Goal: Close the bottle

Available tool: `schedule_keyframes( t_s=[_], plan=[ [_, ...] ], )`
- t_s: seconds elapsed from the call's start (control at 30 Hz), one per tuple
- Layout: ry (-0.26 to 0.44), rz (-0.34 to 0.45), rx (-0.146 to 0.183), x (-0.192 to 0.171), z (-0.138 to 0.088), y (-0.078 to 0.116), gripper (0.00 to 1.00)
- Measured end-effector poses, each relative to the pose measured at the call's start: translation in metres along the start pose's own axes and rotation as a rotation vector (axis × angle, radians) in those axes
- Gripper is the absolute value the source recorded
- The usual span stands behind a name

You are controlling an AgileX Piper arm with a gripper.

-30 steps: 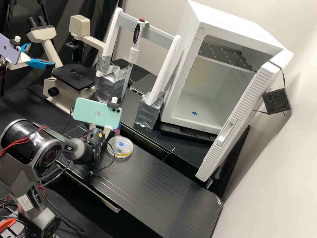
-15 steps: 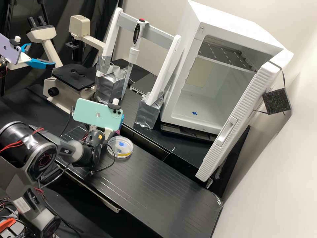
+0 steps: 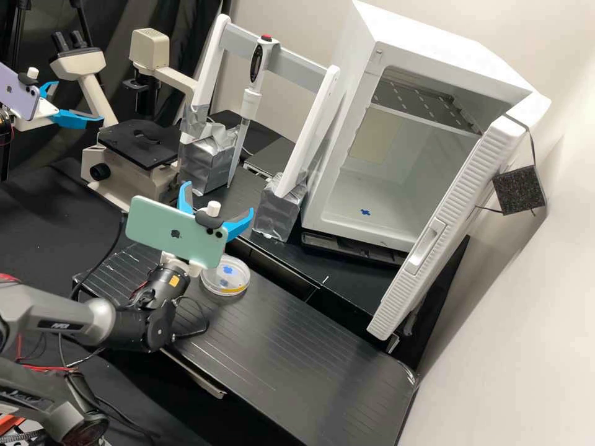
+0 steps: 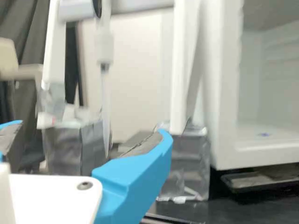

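Over the left part of the bench, the gripper (image 3: 217, 199) stands open, its blue fingers spread on either side above a mint-green phone (image 3: 175, 232) mounted on the wrist. Nothing is held between them. The phone and its mount hide the piece of bench directly behind. In the wrist view the gripper (image 4: 88, 130) is spread wide and level, with the taped blocks and pipette stand beyond it. I cannot make out a bottle or a cap.
A round clear dish (image 3: 225, 275) lies on the black bench (image 3: 297, 347), close beside the wrist. Farther back stand a microscope (image 3: 133, 148) and a pipette (image 3: 251, 93) hung on a white stand (image 3: 315, 124). To the right is a white incubator (image 3: 347, 93), its door (image 3: 434, 254) open.
The arm has drawn back toward the lower left and the wrist has tilted, bringing the spread blue fingers up above the phone. A small pinkish patch beside the phone is now covered.
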Motion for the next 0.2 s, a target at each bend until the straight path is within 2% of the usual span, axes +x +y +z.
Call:
schedule_keyframes(
  t_s=[0.1, 0.2],
  plan=[
    [0.033, 0.072, 0.018, -0.011, -0.002, -0.001, 1.0],
    [0.022, 0.114, 0.057, -0.017, 0.001, -0.003, 1.0]
  ],
)
